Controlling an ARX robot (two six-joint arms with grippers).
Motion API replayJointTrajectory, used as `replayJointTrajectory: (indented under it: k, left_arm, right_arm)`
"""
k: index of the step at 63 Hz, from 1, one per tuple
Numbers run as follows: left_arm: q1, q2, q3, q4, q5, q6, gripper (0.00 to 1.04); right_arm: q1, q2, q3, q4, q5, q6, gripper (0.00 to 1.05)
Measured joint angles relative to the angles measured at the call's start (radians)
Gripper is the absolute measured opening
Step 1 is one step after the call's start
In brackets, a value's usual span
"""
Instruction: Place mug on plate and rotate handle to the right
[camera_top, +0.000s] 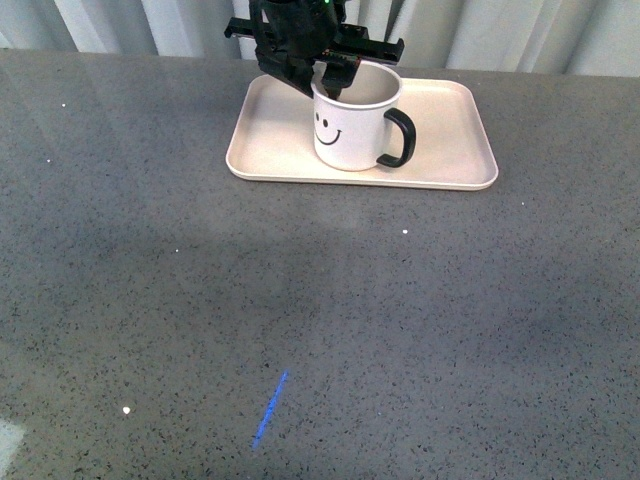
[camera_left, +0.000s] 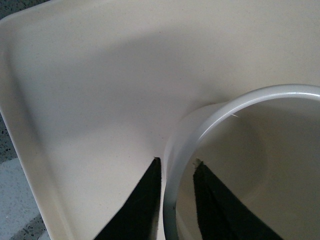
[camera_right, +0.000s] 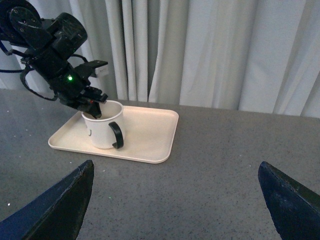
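The mug (camera_top: 350, 130) stands upright on the plate (camera_top: 450, 140), left of the plate's middle, with the handle (camera_top: 400, 137) pointing right. My left claw (camera_top: 335, 88) comes down on the mug's far-left rim. The jaws are narrow and pinch the wall, with one of the fingers (camera_left: 140, 205) outside and the other inside the cup. The only print on the mug is a black smiley face (camera_top: 328, 128), on its near side. A green light (camera_right: 70, 78) glows on my left arm just above the claw. The plate lies at the far side of the grey table (camera_top: 300, 300), near the pale curtain (camera_right: 225, 50). My right claw (camera_right: 175, 165) hangs well apart from the plate, jaws wide, holding nothing.
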Motion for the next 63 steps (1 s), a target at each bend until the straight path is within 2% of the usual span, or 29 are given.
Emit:
replayJointTrajectory:
  k: [26, 28, 41, 52, 54, 56, 58, 60, 63]
  left_arm:
    - [0.019, -0.140, -0.190, 0.126, 0.008, 0.001, 0.95]
    - [0.023, -0.156, -0.203, 0.134, 0.008, 0.001, 0.97]
    - [0.061, -0.305, -0.333, 0.246, 0.014, -0.025, 0.96]
    - [0.089, -0.475, -0.561, 0.452, 0.073, -0.077, 0.96]
    - [0.088, -0.519, -0.640, 0.562, 0.011, -0.068, 0.92]
    - [0.086, -0.568, -0.742, 0.728, -0.096, -0.053, 0.87]
    - [0.089, -0.658, -0.927, 1.011, -0.248, -0.033, 0.78]
    - [0.096, -0.715, -1.037, 1.156, -0.306, -0.026, 0.73]
    - [0.111, -0.788, -1.176, 1.321, -0.332, -0.020, 0.66]
  right_arm:
    - [0.000, 0.000, 0.000, 0.000, 0.000, 0.000, 0.96]
    - [0.000, 0.000, 0.000, 0.000, 0.000, 0.000, 0.96]
    - [0.000, 0.000, 0.000, 0.000, 0.000, 0.000, 0.96]
    - [0.000, 0.000, 0.000, 0.000, 0.000, 0.000, 0.96]
    - [0.000, 0.000, 0.000, 0.000, 0.000, 0.000, 0.96]
    - [0.000, 0.000, 0.000, 0.000, 0.000, 0.000, 0.96]
    - [0.000, 0.000, 0.000, 0.000, 0.000, 0.000, 0.96]
    - [0.000, 0.000, 0.000, 0.000, 0.000, 0.000, 0.96]
    - [0.000, 0.000, 0.000, 0.000, 0.001, 0.000, 0.96]
